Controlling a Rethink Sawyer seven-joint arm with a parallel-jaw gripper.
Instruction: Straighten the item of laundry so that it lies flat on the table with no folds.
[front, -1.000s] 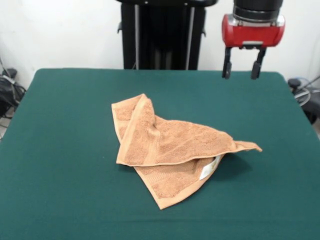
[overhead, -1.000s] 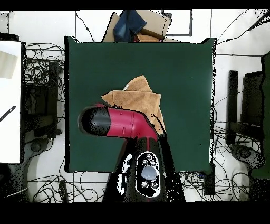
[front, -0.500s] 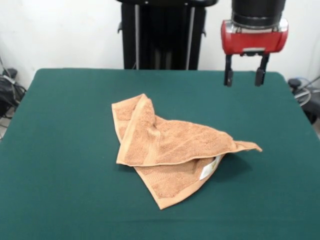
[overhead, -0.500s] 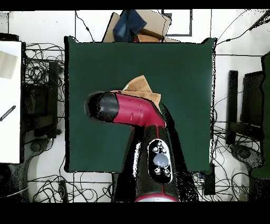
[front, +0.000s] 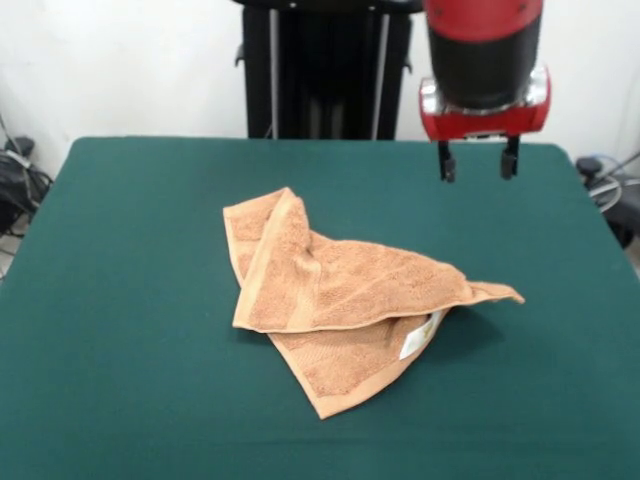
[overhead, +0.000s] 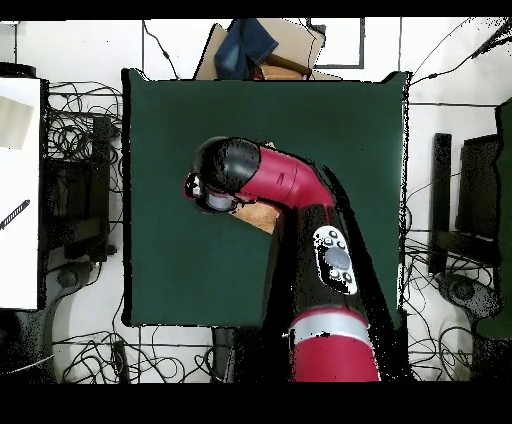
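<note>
The light-brown terry towel lies crumpled and folded over itself in the middle of the green table, with one corner pointing right and a small white label at its near edge. My gripper hangs open and empty in the air above the table's far right part, behind the towel's right corner and clear of it. In the overhead view the red arm covers nearly all of the towel; only a small piece shows beside it, and the gripper itself is partly hidden under the arm.
The robot's black pedestal stands at the table's far edge. A cardboard box with blue cloth sits beyond the table's top edge in the overhead view. Cables lie on the floor around the table.
The arm has swung further forward over the table and the towel; in the front view the gripper tilted and moved slightly down. The towel has not moved.
</note>
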